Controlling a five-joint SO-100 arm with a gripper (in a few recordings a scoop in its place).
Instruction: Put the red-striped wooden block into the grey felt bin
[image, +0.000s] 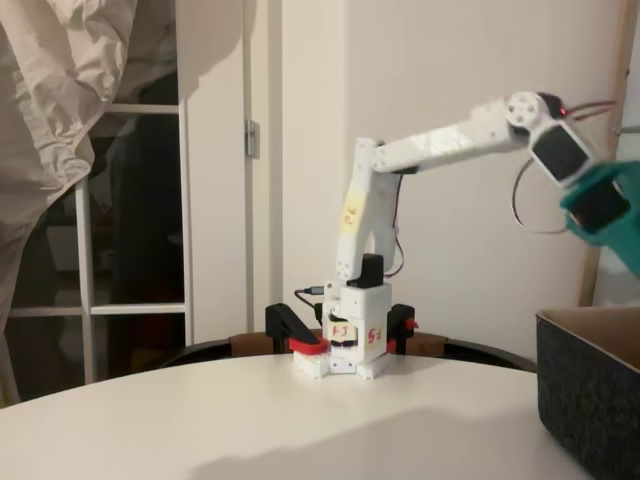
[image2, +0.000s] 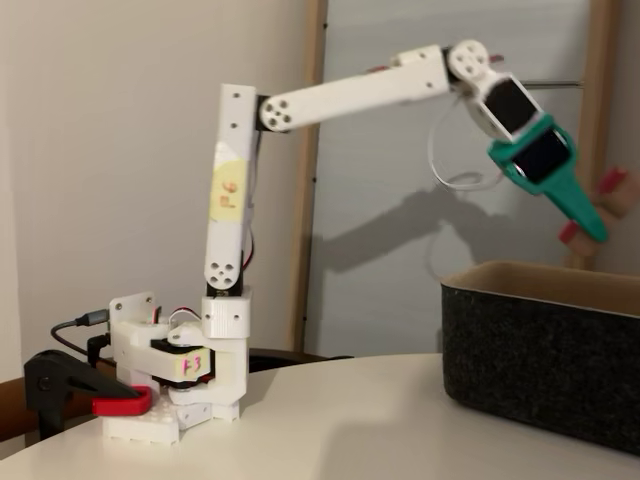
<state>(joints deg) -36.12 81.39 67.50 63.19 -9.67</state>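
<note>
The white arm (image2: 340, 95) is reaching from its base (image2: 180, 375) at the left of the bench (image2: 330, 420) up and over to the right, with its forearm stretching nearly level and its wrist bending downward. The teal claw (image2: 592, 225) is hanging in the air above the far right part of the grey felt bin (image2: 540, 360), pointing down and to the right, well clear of the rim.

The claw is grasping the red-striped wooden block (image2: 612, 187). The block is showing as blurred reddish patches sticking out on either side of the teal finger, one up and to the right, one down and to the left. Its stripes are too soft to make out. It is being held above the bin's opening, not touching the felt.

In a fixed view from the front, the claw (image: 605, 210) is sitting at the right edge of the picture, partly cut off, above the near corner of the bin (image: 590, 395). The bin is standing on the right side of the bench, showing its dark felt wall and a strip of tan inside. Red and black clamps (image: 300, 335) are gripping the base to the bench's far edge.
</note>
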